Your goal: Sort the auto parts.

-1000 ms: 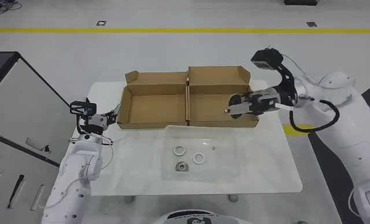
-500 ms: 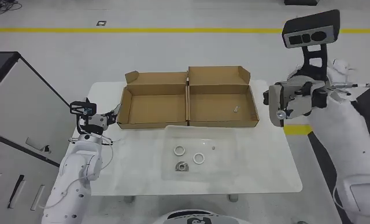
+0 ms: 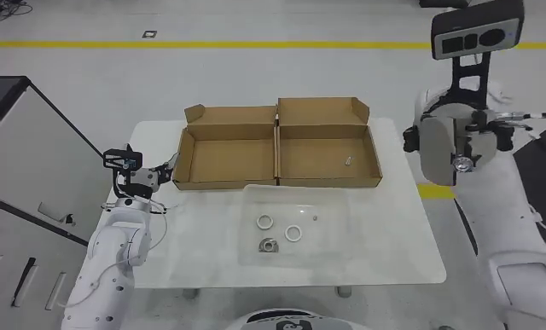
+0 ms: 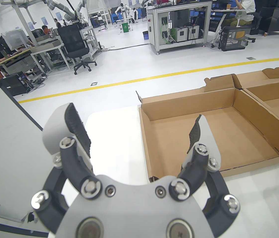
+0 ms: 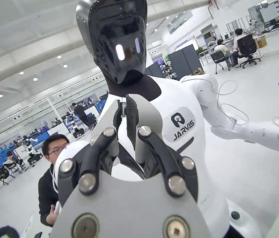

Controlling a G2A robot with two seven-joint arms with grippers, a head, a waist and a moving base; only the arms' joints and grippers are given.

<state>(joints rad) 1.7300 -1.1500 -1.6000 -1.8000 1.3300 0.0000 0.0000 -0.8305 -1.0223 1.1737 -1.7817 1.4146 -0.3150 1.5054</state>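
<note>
Two open cardboard boxes stand side by side at the table's back: the left box [image 3: 226, 155] [image 4: 204, 134] and the right box [image 3: 328, 151], which has a small screw [image 3: 347, 159] in it. In front of them a clear tray [image 3: 333, 236] holds two white rings [image 3: 265, 220] [image 3: 293, 233] and a grey metal part [image 3: 270, 245]. My left gripper [image 3: 164, 172] [image 4: 137, 125] stands open and holds nothing, at the left box's outer side. My right arm [image 3: 448, 147] is raised off the table's right end. Its gripper [image 5: 124, 105] is shut on a small threaded metal piece [image 5: 122, 108].
A tiny dark bit [image 3: 314, 217] also lies in the tray. The white table [image 3: 384, 245] has bare room at its front and right. A light grey panel [image 3: 34, 151] stands beside the table's left end. A yellow floor line [image 3: 256, 44] runs behind.
My right arm has pulled back from over the right box and swung up and out to the right. The screw in that box has come into sight. The left arm has not moved.
</note>
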